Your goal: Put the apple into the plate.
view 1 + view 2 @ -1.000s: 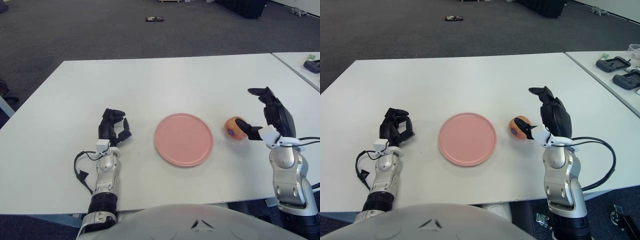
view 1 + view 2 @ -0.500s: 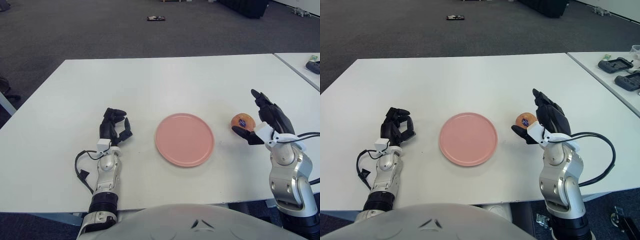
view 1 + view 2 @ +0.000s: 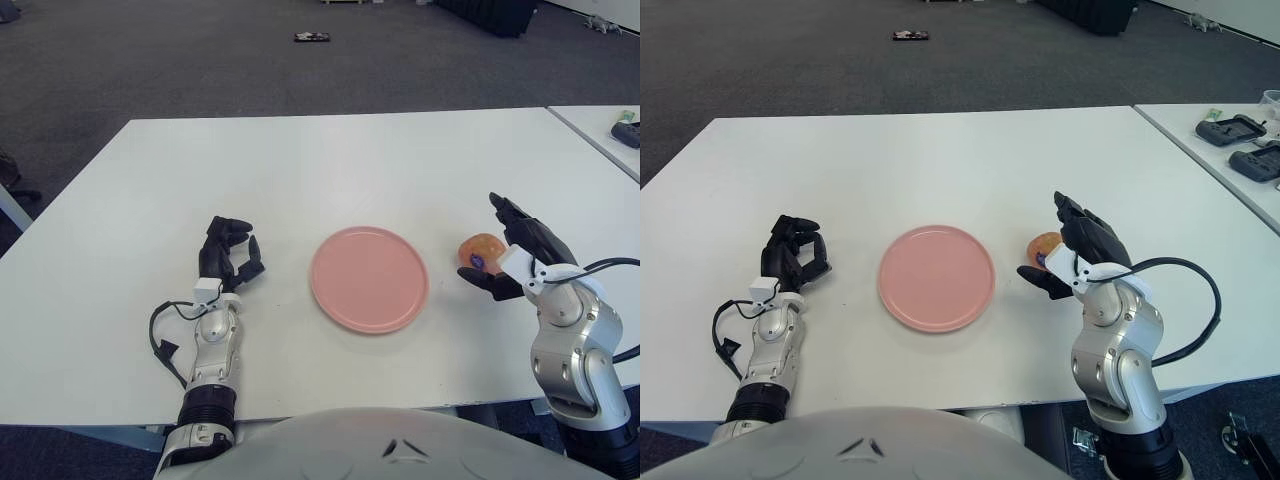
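Moved: since half a second ago the right hand has come a little closer to the plate and lower, and the apple sits slightly nearer to the plate than before; the left hand has not changed place.
Apple: it is on the bench, just to the right of the plate and apart from its rim; it is orange-red with a small dark sticker facing the camera.
Right hand: it is around the right side of the apple; one finger lies low in front of the fruit and the other fingers stand up behind and beside it. The fingers look wide open about the apple, and they do not grip it yet.
Plate: the pink plate lies flat near the middle of the bench, with nothing in it.
Left hand: the left hand shows to the left of the plate, well apart from it, fingers curled and holding nothing.
Cable: a black cable loops beside the left forearm.
Other: a second table at the right edge carries dark devices.
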Motion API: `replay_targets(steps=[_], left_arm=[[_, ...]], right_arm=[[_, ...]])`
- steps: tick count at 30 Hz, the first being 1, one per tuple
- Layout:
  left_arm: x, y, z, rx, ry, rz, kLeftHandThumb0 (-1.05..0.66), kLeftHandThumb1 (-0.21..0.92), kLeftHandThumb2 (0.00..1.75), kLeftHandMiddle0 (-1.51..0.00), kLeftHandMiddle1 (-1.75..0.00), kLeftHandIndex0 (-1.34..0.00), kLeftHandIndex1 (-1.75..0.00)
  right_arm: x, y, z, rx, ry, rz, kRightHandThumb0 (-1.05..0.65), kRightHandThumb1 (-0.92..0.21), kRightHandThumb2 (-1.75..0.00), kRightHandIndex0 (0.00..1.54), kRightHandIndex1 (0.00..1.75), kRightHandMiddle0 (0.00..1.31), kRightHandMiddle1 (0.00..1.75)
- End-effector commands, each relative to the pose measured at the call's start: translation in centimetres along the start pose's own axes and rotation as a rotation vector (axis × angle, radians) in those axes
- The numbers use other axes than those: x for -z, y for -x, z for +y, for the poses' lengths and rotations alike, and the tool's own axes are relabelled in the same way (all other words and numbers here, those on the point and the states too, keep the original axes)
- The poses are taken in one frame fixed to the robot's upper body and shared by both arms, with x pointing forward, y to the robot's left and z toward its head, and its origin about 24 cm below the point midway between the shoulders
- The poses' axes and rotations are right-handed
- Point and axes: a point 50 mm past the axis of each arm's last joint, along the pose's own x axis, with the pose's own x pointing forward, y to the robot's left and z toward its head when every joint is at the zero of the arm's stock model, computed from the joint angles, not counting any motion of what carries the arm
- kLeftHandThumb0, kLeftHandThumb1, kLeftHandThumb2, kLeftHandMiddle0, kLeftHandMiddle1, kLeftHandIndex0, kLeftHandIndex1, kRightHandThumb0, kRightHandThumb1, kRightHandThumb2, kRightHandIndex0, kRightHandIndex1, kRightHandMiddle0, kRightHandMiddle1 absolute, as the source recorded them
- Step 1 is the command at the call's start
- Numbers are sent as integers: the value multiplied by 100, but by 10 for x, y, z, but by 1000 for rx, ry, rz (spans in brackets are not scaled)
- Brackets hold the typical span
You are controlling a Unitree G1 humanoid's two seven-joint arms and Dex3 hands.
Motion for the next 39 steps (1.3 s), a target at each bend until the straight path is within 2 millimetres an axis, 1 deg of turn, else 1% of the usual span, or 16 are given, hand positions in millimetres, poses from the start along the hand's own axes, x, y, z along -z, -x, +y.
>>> replay_targets(steps=[1, 4, 7, 8, 11, 13, 15, 20, 25, 29, 35, 39], left_arm=[[16, 13, 4, -14, -13, 82, -45, 41, 121, -88, -175, -53, -175], [16, 13, 4, -13, -11, 82, -45, 41, 122, -89, -175, -53, -175], [16, 13, 4, -12, -13, 86, -45, 41, 122, -89, -175, -53, -175], [16, 13, 4, -12, -15, 88, -45, 41, 122, -89, -175, -53, -175], [17, 13, 4, -15, -18, 92, -45, 41, 121, -88, -175, -53, -175], [17, 13, 4, -16, -18, 94, -45, 41, 121, -87, -175, -53, -175], [17, 13, 4, -20, -18, 97, -45, 41, 121, -87, -175, -53, -175], [17, 13, 4, -22, -18, 102, -45, 41, 121, -87, -175, -53, -175], [17, 13, 4, -22, -11, 102, -44, 42, 120, -86, -175, -53, -175], [16, 14, 5, -24, -7, 98, -44, 42, 120, -85, -175, -53, -175], [16, 15, 5, -27, -4, 96, -44, 42, 120, -84, -175, -53, -175], [16, 15, 5, -28, 1, 96, -44, 42, 120, -83, -175, -53, -175]], right_arm=[[-3, -11, -2, -19, 43, 22, -88, -36, -85, 0, 0, 0, 0], [-1, -19, 4, -41, 57, 46, -91, -39, -81, 0, 0, 0, 0], [10, -33, 15, -62, 75, 79, -94, -42, -77, 0, 0, 0, 0], [18, -39, 21, -75, 87, 93, -95, -43, -76, 0, 0, 0, 0], [32, -52, 32, -105, 109, 113, -95, -43, -74, 0, 0, 0, 0], [32, -55, 33, -108, 111, 108, -95, -43, -74, 0, 0, 0, 0], [32, -61, 35, -120, 122, 107, -96, -43, -74, 0, 0, 0, 0], [34, -72, 40, -149, 137, 114, -103, -52, -67, 0, 0, 0, 0], [43, -89, 51, -208, 161, 159, -105, -58, -62, 0, 0, 0, 0], [49, -95, 58, -241, 188, 196, -105, -61, -59, 0, 0, 0, 0], [54, -98, 68, -292, 240, 232, -105, -67, -55, 0, 0, 0, 0], [56, -99, 74, -317, 280, 235, -105, -68, -54, 0, 0, 0, 0]])
